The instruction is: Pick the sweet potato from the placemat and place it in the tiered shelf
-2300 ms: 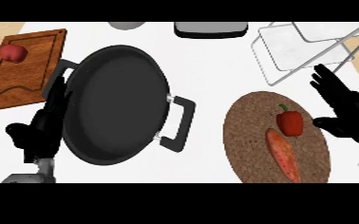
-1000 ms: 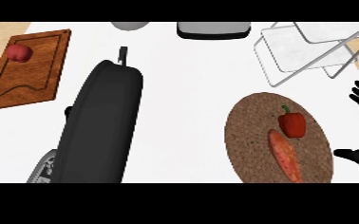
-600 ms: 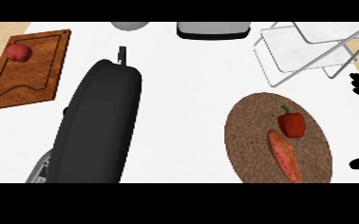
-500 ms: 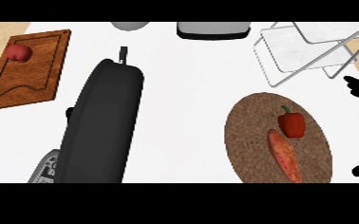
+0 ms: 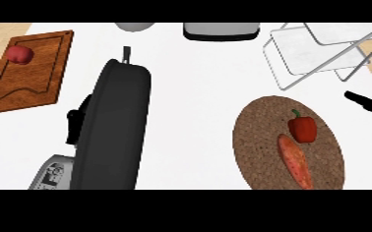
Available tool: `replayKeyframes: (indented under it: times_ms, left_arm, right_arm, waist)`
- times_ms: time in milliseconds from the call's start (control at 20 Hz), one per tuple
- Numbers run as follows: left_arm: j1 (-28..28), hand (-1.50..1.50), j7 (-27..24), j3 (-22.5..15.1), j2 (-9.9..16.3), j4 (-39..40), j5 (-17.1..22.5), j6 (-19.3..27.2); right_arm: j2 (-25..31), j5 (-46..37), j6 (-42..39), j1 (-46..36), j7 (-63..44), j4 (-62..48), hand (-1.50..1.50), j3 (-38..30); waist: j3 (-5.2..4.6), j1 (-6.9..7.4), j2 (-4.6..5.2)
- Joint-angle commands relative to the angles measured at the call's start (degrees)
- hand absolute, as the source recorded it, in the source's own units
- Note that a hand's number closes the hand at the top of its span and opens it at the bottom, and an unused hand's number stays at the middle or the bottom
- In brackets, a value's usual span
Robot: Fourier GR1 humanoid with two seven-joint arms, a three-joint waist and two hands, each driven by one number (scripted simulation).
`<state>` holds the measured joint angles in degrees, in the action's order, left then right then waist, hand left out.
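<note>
Sweet potato (image 5: 294, 161) unmoved on placemat (image 5: 256, 142).

White smooth counter top (image 5: 196, 103) filling most of frame, evenly lit, no hard shadows. Pale tan wooden strip (image 5: 13, 28) at upper left corner. Grey rounded object (image 5: 134, 26) and dark-rimmed grey appliance (image 5: 221, 30) cut off along top edge.

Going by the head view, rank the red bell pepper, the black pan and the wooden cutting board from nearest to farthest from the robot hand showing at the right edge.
From the right robot hand, only fingers in view at the right edge:
1. Red bell pepper, on the round placemat just below-left of the robot hand.
2. Black pan, tilted up at left of centre.
3. Wooden cutting board, far left.
</note>
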<state>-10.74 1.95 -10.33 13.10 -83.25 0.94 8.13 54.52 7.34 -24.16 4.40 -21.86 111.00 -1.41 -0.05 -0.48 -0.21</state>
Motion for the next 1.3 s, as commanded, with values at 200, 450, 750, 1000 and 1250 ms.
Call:
replayKeyframes:
  times_ms: [200,450,750,1000,1250]
  left_arm:
    - [-1.40,0.00,-2.32,1.51,-2.75,4.18,-2.10,-1.74]
    - [-2.44,0.00,-1.83,3.75,-3.14,4.96,-2.55,-2.84]
    - [1.84,0.00,-0.24,3.65,-3.34,-0.29,-3.76,-3.88]
    - [1.18,0.00,1.74,4.61,-4.01,-1.83,-3.96,-5.74]
    - [0.28,0.00,-6.24,4.21,-7.19,6.86,-7.37,-3.71]
  right_arm:
    - [-6.79,-1.96,-3.72,2.71,-9.72,10.79,-1.50,-4.04]
    - [-12.17,-9.56,-5.64,-0.19,-7.51,7.17,-1.50,-3.65]
    - [-19.91,-15.57,-5.58,0.14,-11.53,10.44,-1.50,0.03]
    - [-23.34,-17.16,-9.71,0.32,-12.74,11.18,-1.50,-0.98]
    - [-26.34,-22.40,-10.35,-0.98,-12.33,8.80,-1.50,0.44]
  waist:
    - [0.03,0.05,0.15]
    - [0.04,0.30,0.20]
    - [0.04,0.49,0.19]
    - [0.05,0.41,0.17]
    - [0.04,0.37,0.24]
